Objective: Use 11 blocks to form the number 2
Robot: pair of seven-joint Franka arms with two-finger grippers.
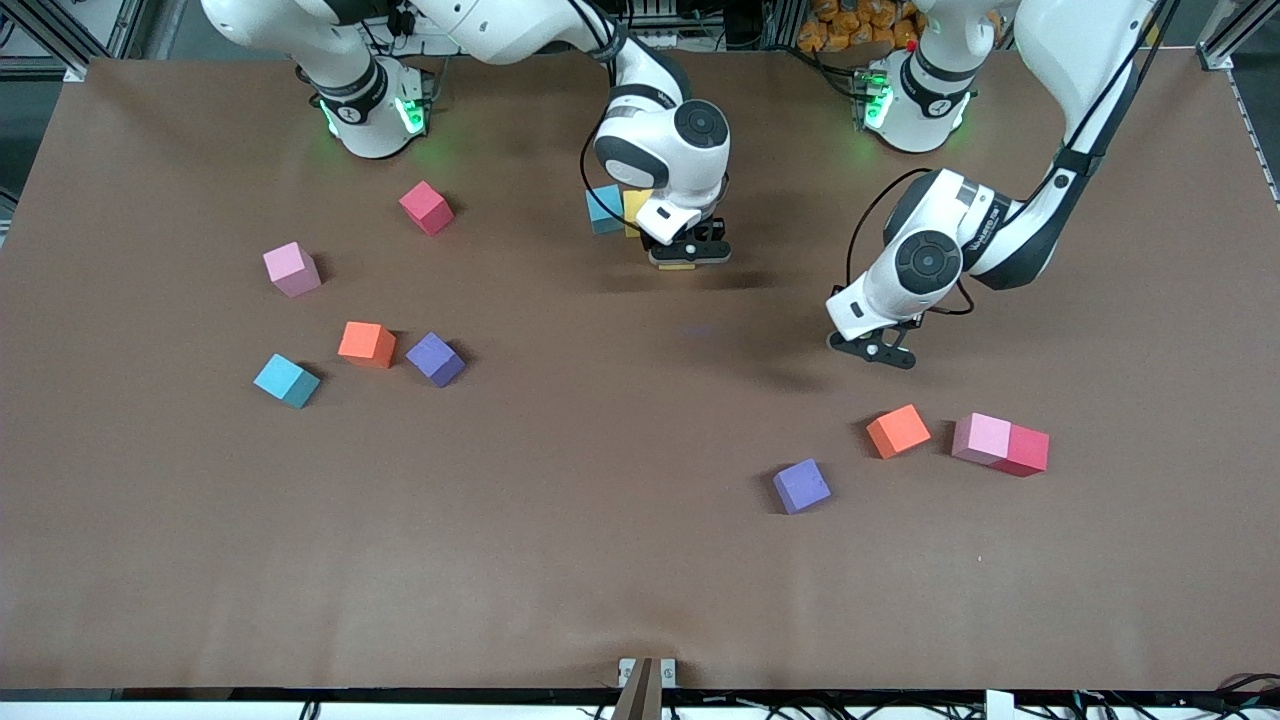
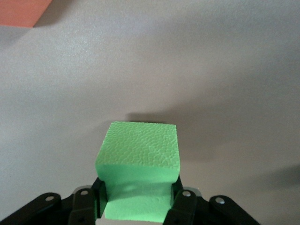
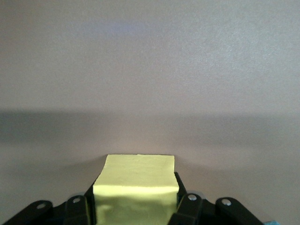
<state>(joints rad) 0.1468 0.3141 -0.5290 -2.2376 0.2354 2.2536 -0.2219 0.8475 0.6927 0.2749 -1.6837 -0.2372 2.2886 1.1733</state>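
Note:
My right gripper [image 1: 688, 252] is shut on a yellow block [image 3: 136, 185], held low over the table; a sliver of it shows under the fingers in the front view [image 1: 676, 266]. A cyan block [image 1: 602, 208] and another yellow block [image 1: 635, 208] sit side by side just beside it, partly hidden by the arm. My left gripper [image 1: 876, 348] is shut on a green block [image 2: 138, 159], above the table; the block is hidden in the front view. Loose blocks lie around: pink [image 1: 291, 269], orange [image 1: 366, 344], purple [image 1: 435, 358], cyan [image 1: 286, 380], orange [image 1: 897, 431], purple [image 1: 802, 486], pink [image 1: 981, 438].
A red cube [image 1: 426, 207] lies toward the right arm's base. Another red cube [image 1: 1026, 450] touches the pink block at the left arm's end. An orange corner [image 2: 21, 11] shows in the left wrist view. The table's edge [image 1: 640, 685] runs nearest the front camera.

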